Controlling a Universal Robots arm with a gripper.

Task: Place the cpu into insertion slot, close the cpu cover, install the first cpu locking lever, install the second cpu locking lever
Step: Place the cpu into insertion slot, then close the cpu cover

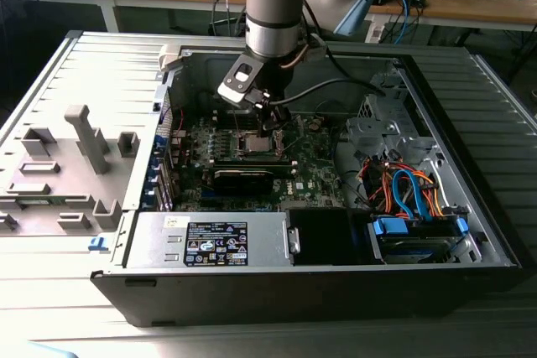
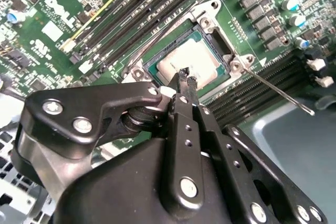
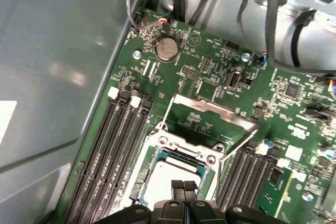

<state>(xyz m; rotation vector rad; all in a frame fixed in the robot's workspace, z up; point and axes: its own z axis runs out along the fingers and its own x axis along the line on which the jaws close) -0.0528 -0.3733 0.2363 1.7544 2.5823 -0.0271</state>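
- The pincer (image 3: 184, 186) hangs low over the socket, its two fingers pressed together with nothing between them. I judge it is set to check or nudge the chip, not to carry anything.
- Just beneath its tips, the cpu (image 3: 168, 174) lies flat in the insertion slot (image 3: 178, 157), silver top up, near the middle of the green board (image 3: 294, 129). Whether the tips touch it I cannot tell.
- Beyond the slot, the cpu cover (image 3: 212, 109) stands tipped up on its hinge, board showing through its window. It is not yet closed, which leaves the chip open to reach.
- Two thin locking levers (image 3: 167, 109) (image 3: 239, 142) stick up unlatched on either side of the cover.
- Farther off, a coin battery (image 3: 167, 48) sits near the board's edge by the case wall (image 3: 52, 77).
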